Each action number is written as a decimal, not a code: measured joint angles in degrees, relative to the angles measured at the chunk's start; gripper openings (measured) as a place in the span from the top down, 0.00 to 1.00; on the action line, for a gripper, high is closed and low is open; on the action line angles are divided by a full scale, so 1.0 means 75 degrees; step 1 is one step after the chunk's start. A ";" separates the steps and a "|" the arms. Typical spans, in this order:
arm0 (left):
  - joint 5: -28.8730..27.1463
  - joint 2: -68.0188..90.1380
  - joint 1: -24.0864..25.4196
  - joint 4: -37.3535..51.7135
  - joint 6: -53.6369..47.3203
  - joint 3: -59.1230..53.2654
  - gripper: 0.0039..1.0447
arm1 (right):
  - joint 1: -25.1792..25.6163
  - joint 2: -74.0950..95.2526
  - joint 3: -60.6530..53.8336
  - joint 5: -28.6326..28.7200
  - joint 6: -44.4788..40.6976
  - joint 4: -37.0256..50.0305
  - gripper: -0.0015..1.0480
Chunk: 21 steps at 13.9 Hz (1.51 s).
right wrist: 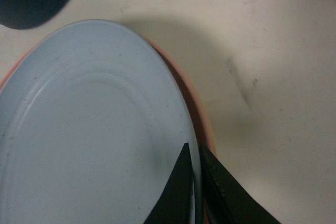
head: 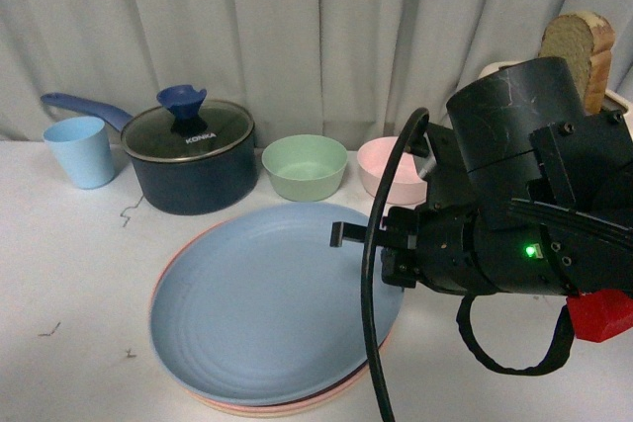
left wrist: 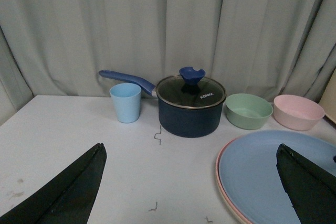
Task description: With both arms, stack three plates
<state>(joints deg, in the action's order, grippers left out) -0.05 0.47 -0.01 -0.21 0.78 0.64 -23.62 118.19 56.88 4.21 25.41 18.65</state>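
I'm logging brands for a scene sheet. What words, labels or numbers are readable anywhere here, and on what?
"KONKA": white print on the glass lid of the dark pot; it is also legible in the left wrist view.
Nothing else is readable: the light blue plate, green bowl, pink bowl and blue cup show no print.

White table (head: 69, 284), plates (head: 267, 313), pot (head: 193, 170), cup (head: 81, 150), bowls (head: 305, 167), maybe toaster (head: 618, 99)

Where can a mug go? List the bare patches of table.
Free: the table front-left, between the light blue plate and the left edge, in front of the blue cup and pot. Also right of the plate, but the right gripper hangs there. Crowded: back row, cup, pot, green bowl, pink bowl.
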 joint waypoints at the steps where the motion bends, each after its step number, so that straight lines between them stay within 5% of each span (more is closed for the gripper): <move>1: 0.0003 0.0000 0.0000 0.0000 0.0000 0.0000 0.06 | 0.0006 0.0035 0.0000 -0.0041 0.0000 0.0047 0.77; 6: 0.0003 0.0000 0.0000 0.0000 0.0003 0.0000 0.06 | 0.0592 -0.1810 -0.0752 0.0714 0.0087 0.0565 0.13; 7: 0.0003 0.0000 0.0000 0.0000 0.0000 0.0000 0.06 | 0.0863 -0.2480 -0.0938 0.0883 0.0128 0.0606 0.05; 9: 0.0003 0.0000 0.0000 0.0000 0.0000 0.0000 0.06 | 0.1370 -0.3701 -0.1244 0.1419 0.0262 0.0560 0.06; 10: 0.0006 0.0000 0.0000 0.0000 0.0000 0.0000 0.06 | 0.1454 -0.4360 -0.1944 0.0044 -0.0463 0.2387 0.16; 12: 0.0000 0.0000 0.0000 0.0000 0.0000 0.0000 0.06 | 0.1880 -0.5744 -0.3424 -0.1647 -0.2229 0.3241 0.39; 17: 0.0003 0.0000 0.0000 0.0000 0.0000 0.0000 0.06 | 0.2474 -0.7997 -0.5575 -0.1192 -0.3287 0.3232 0.98; 21: 0.0003 0.0000 0.0000 0.0000 0.0000 0.0000 0.06 | 0.3197 -0.9209 -0.6461 -0.0618 -0.3343 0.2920 0.98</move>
<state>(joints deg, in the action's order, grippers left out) -0.03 0.47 -0.01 -0.21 0.78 0.64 0.36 49.12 8.43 -0.43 0.34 40.56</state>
